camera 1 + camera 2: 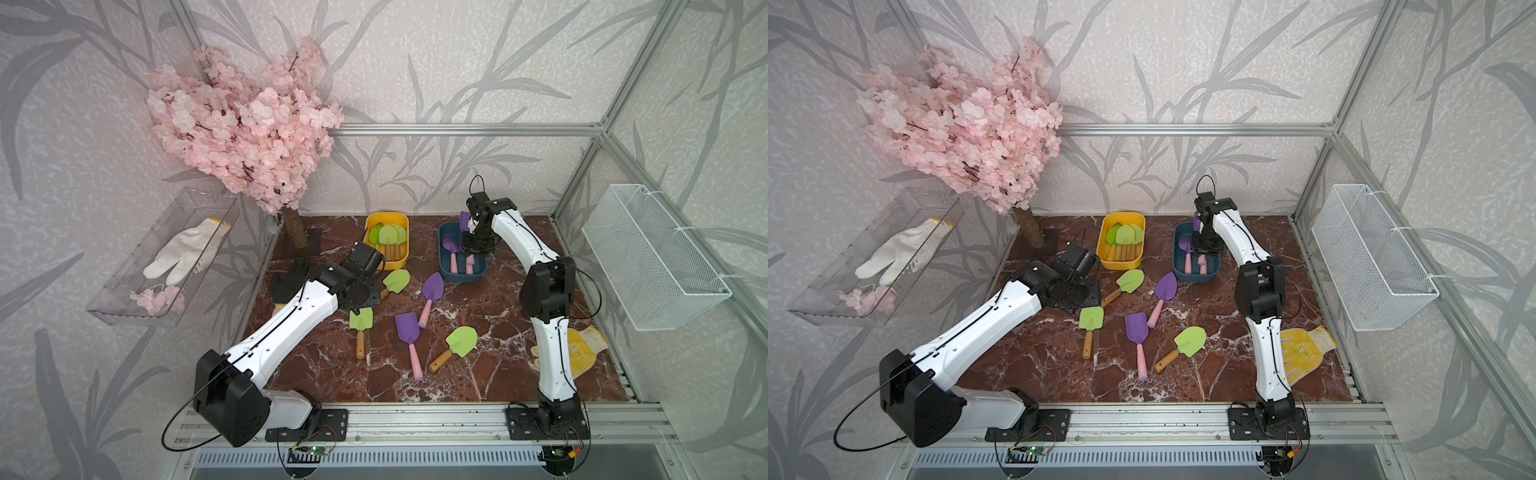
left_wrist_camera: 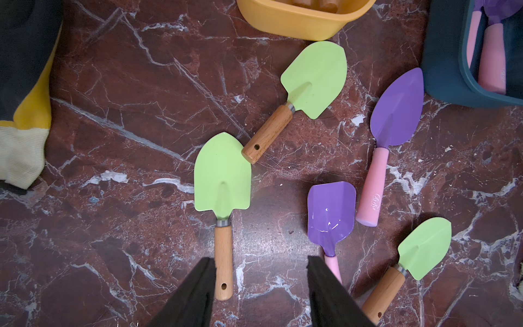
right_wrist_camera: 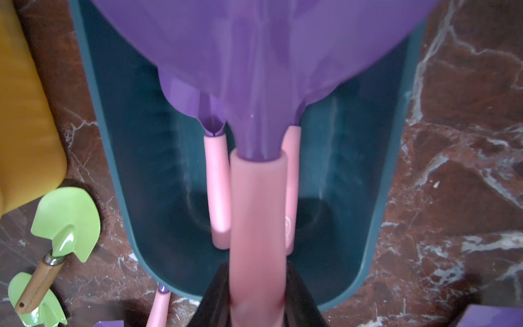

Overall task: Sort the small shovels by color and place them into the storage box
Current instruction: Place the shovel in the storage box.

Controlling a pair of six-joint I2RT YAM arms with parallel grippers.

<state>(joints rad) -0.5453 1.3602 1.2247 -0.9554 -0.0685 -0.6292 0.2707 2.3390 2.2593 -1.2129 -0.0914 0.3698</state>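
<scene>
- Right gripper [image 3: 257, 297] pinching purple shovel [image 3: 254, 70] by its pink handle, over blue bin [image 1: 461, 277]; two purple ones lie inside.
- Left gripper [image 2: 260, 271] spread, empty, above loose green shovel [image 2: 222, 175].
- Yellow bin [image 1: 386, 215] holds several green ones.
- Left on marble tabletop [image 1: 498, 374]: three green, two purple.

— What's your tabletop [image 2: 113, 127] like?
— It looks like red marble, white-veined, smooth with a faint sheen.
— The green shovel [image 2: 222, 175]?
— Under my left wrist: smooth satin-painted blade, metal collar, bare wooden handle.
— The purple shovel [image 3: 254, 56]?
— Mine has a glossy blade and a matt, foam-like pink handle.
</scene>
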